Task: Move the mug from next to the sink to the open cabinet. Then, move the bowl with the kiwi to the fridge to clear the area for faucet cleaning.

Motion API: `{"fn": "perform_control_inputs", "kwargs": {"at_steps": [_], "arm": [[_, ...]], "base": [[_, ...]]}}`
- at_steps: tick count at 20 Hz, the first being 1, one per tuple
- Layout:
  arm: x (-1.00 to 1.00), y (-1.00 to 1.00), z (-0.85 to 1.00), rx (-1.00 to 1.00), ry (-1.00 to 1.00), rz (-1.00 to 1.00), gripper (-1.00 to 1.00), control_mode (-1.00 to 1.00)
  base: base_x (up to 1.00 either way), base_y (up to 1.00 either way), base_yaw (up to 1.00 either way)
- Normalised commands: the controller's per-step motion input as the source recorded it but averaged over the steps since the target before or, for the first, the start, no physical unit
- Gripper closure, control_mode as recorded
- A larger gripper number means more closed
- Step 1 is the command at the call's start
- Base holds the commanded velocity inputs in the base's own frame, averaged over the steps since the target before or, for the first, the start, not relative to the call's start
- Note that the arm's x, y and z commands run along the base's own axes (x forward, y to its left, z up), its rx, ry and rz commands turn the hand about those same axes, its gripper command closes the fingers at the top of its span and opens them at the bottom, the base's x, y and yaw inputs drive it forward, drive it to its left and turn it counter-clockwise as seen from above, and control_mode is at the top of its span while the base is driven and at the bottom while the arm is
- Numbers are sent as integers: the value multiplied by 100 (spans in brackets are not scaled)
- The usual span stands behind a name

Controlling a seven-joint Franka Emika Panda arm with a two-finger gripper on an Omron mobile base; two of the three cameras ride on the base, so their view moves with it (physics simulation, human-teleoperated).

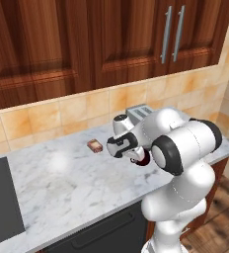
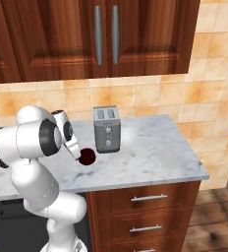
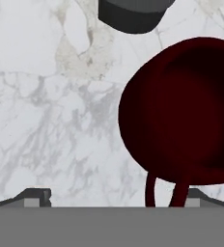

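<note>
The first step, picking up the mug (image 3: 181, 111), is in hand. The mug is standing upright on the marble counter (image 1: 62, 183), close in front of the toaster (image 2: 106, 129) and just beside it. The gripper (image 1: 131, 157) is hanging over the mug with its jaws standing fully apart and nothing between them; the mug is not yet gripped.

In the hand view the mug is sitting off-centre, toward 3 o'clock, with its handle (image 3: 164, 190) pointing to 6 o'clock, near the right finger tip (image 3: 201, 197). By this reading, the next move calls for a shift toward 3 o'clock to bring the mug's wall between the jaws, then a descent and a closing. The nearby toaster is a likely collision risk.

The right base view is showing the mug's body at 7 o'clock from the toaster, its left edge partly covered by the gripper. The left base view is hiding most of the mug behind the arm, but is showing a small tan-brown block (image 1: 94, 146) at 9 o'clock from the gripper. The hand view alone is giving the mug's dark interior and handle orientation.
</note>
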Motion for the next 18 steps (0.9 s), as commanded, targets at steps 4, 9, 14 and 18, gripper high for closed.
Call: {"fn": "perform_control_inputs", "kwargs": {"at_steps": [4, 9, 14, 18], "arm": [[-13, -5, 0, 0, -1, -2, -100, -100], [-7, -14, 0, 0, 0, -5, -100, -100], [10, -3, 0, 0, -2, -10, -100, -100], [11, 1, 0, 0, 0, -11, -100, -100]], "base": [[0, 0, 0], [0, 0, 0], [0, 0, 0], [0, 0, 0]]}}
